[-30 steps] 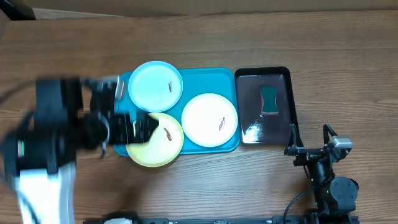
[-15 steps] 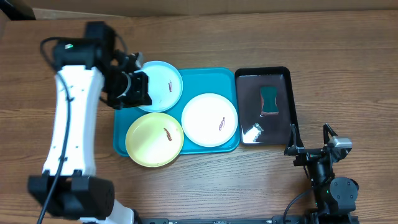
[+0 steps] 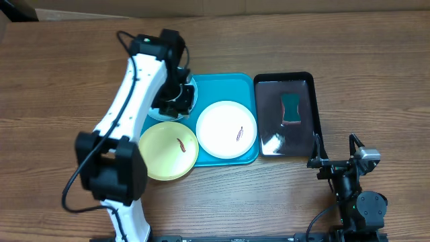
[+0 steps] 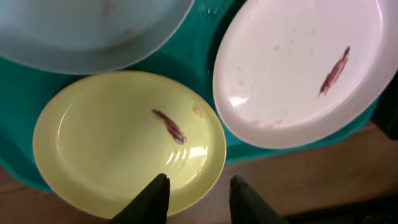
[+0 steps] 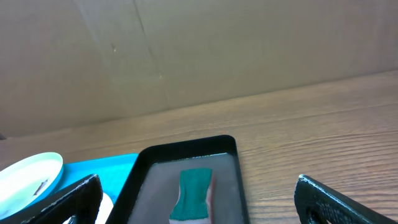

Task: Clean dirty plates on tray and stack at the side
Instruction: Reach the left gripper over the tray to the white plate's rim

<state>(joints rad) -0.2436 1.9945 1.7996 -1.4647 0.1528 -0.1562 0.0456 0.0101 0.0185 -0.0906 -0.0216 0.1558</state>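
The turquoise tray carries three dirty plates, each with a brown smear. The yellow-green plate overhangs the front left rim, and the white plate lies to its right. My left arm covers most of the light cyan plate at the back. My left gripper hovers over that plate, partly open and holding nothing. In the left wrist view its fingertips frame the yellow-green plate rim, beside the white plate. My right gripper rests wide open at the front right.
A glossy black tray stands right of the turquoise one, with a green sponge in it. The right wrist view looks over that black tray and sponge. A cardboard wall runs behind the wooden table.
My left arm has swung from the tray's left side, across the yellow-green plate, to above the light cyan plate. The right arm has not moved.
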